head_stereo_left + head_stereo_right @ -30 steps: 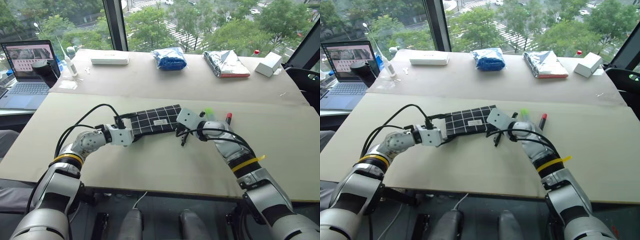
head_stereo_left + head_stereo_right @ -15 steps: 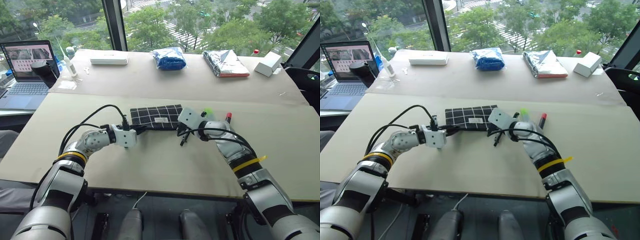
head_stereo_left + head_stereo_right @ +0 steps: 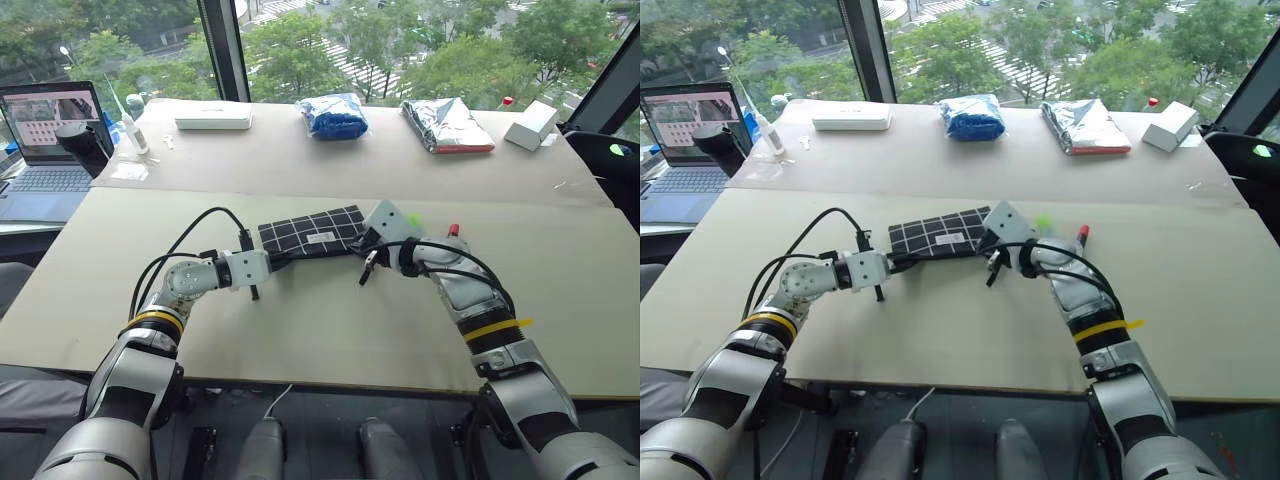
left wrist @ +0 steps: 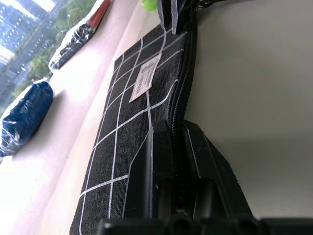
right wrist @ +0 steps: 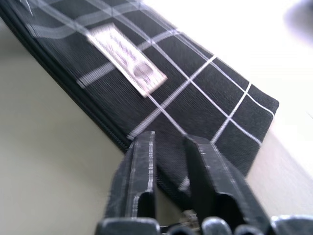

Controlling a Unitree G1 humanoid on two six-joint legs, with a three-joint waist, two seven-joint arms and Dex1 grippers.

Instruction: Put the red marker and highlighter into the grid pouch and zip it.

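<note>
Two end effectors: both meet at the grid pouch [image 3: 310, 231], mid-frame on the table [image 3: 330, 340] in the head views.
Left end effector [image 3: 262, 265]: fingers pressed together on the zipper edge at the pouch's left end; a second ago they stood wide apart beside it.
Right end effector [image 3: 368, 243]: at the pouch's right end; its wrist view shows a narrow gap between the fingers [image 5: 139, 166], which look to straddle the pouch's corner. A second ago they were closed, so this grip looks to be loosening; whether fabric is pinched I cannot tell.
Pouch change: it lay slanted and drawn out between the arms; now it sits flatter and more compact, label up.
Red marker [image 3: 452, 230]: on the table just right of the right wrist, outside the pouch.
Highlighter [image 3: 413, 222]: beside the marker, partly hidden by the right arm, also outside.
Zipper: appears closed along the near edge.
Meaning for task: hold has passed to the left side; opening the pouch and loading both pens are not yet done.
</note>
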